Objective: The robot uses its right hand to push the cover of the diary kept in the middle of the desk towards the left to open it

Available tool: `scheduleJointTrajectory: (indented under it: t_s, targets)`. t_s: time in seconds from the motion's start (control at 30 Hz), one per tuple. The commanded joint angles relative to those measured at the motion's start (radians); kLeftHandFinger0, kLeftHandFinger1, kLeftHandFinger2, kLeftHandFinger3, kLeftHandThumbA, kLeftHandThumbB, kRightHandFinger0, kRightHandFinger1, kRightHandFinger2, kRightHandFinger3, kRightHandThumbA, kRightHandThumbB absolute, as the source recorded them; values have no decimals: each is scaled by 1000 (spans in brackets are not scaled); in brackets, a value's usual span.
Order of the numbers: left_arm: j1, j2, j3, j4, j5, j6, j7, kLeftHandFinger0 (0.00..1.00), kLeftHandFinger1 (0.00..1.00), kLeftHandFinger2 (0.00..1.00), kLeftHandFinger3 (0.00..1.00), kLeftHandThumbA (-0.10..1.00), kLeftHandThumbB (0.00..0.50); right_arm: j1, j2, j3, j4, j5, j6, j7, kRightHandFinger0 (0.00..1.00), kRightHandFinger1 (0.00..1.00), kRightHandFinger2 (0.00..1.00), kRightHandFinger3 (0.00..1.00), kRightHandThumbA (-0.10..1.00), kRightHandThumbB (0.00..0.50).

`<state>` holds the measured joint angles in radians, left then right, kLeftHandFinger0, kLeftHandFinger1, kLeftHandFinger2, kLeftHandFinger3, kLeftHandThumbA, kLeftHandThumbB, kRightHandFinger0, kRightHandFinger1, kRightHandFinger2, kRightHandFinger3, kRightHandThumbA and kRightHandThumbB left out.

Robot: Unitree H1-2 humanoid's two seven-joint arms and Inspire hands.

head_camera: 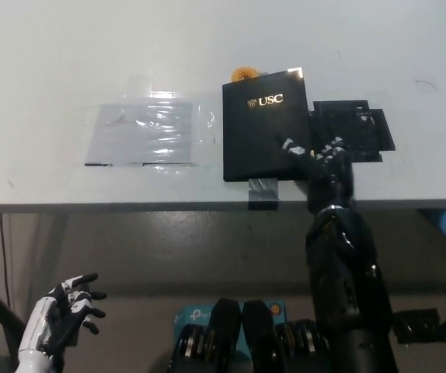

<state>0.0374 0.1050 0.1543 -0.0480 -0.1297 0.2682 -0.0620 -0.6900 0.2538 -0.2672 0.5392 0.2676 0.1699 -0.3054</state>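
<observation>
Diary (263, 124) closed, right hand (317, 162) overlapping lower-right corner

diary (263, 124): smooth black cover, slight sheen, gold-foil lettering, metallic gold corners | desk (67, 62): matt pale, smooth | sheet (141, 134): clear glossy plastic, wrinkled | tape (263, 193): grey, dull | right hand (322, 159): glossy black plastic

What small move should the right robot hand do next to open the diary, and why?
Probably slide leftward, lifting the cover. The right robot hand is moving left over the lower right corner of the diary, which lies closed and flat on the desk. The left robot hand idles below.
</observation>
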Motion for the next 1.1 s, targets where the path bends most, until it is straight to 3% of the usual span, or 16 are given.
scheduleJointTrajectory:
  t_s: [0.0, 0.17, 0.27, 0.33, 0.37, 0.5, 0.77, 0.93, 0.97, 1.07]
  targets:
    - [-9, 6, -3, -1, -9, -19, -7, 315, 398, 491, 642, 416, 260, -49, 41, 37, 8, -9, 19, 0, 811, 875, 934, 1000, 1000, 168]
    - [-12, 8, -8, 3, -4, -22, -8, 302, 384, 482, 640, 413, 243, -40, 47, 48, 8, -11, 20, -3, 842, 895, 943, 1000, 1000, 188]
    - [-10, 5, -10, -11, 0, -15, -2, 297, 377, 474, 626, 408, 259, -41, 63, 39, 13, -3, 20, -26, 793, 842, 896, 977, 1000, 200]
    - [-12, 6, -11, -10, -1, -13, -3, 305, 386, 476, 626, 406, 258, -39, 69, 34, 13, 5, 20, -29, 795, 842, 893, 975, 1000, 197]
    - [-13, 9, -15, -6, 5, -21, -4, 305, 389, 477, 624, 413, 277, -14, 93, 26, 3, 20, 24, -34, 808, 860, 911, 1000, 1000, 154]
    - [-15, 7, -20, -2, 4, -20, -6, 319, 401, 488, 630, 420, 269, 1, 126, 3, 6, 53, 36, -85, 686, 787, 846, 956, 1000, 146]
    - [-2, 7, -30, -16, 7, -3, -1, 337, 408, 503, 660, 393, 237, -18, 126, 110, 31, 96, -1, -90, 785, 856, 902, 984, 1000, 223]
    - [-13, 14, -41, -13, 11, 0, -4, 328, 411, 509, 657, 378, 213, -81, 126, 131, 24, 81, -12, -97, 763, 833, 869, 942, 1000, 219]
    - [-14, 12, -43, -15, 12, 7, -3, 330, 414, 515, 662, 376, 202, -99, 126, 132, 10, 72, -13, -80, 791, 857, 900, 957, 1000, 217]
    - [-14, 12, -46, -15, 11, 8, -3, 327, 410, 528, 686, 385, 222, -116, 126, 129, -2, 60, -7, -74, 793, 852, 900, 964, 1000, 216]
